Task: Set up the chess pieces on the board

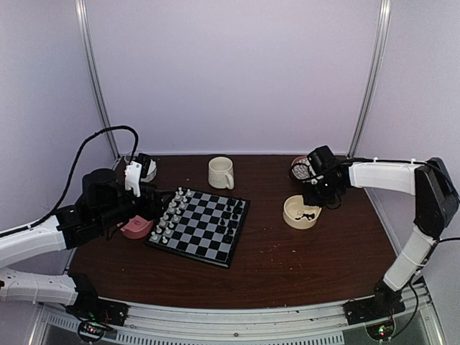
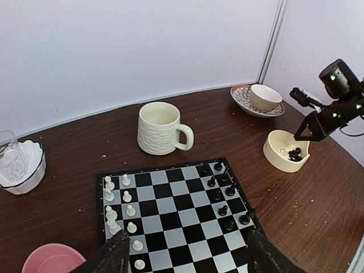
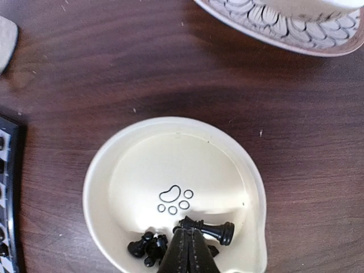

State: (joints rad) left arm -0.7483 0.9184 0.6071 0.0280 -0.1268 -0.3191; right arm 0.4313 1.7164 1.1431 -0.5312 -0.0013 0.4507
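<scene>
The board (image 1: 201, 231) (image 2: 182, 227) lies left of the table's centre. White chess pieces (image 1: 169, 215) (image 2: 128, 196) stand along its left side and black ones (image 1: 231, 212) (image 2: 219, 196) along its right. My left gripper (image 1: 147, 208) (image 2: 190, 263) hangs open over the board's left end with nothing between its fingers. My right gripper (image 1: 316, 198) (image 3: 190, 230) is shut above a cream bowl (image 1: 291, 215) (image 3: 94, 187) that holds several black pieces (image 3: 148, 247). A larger black piece (image 3: 213, 229) lies crosswise at the fingertips. It is not pinched.
A cream mug (image 1: 221, 172) (image 2: 159, 129) stands behind the board. A pink bowl (image 1: 135, 228) (image 2: 51, 259) sits at the board's left. A patterned plate (image 1: 300, 169) (image 3: 273, 28) with a cup is behind the cream bowl. A white dish (image 2: 23, 165) with a glass is at the far left.
</scene>
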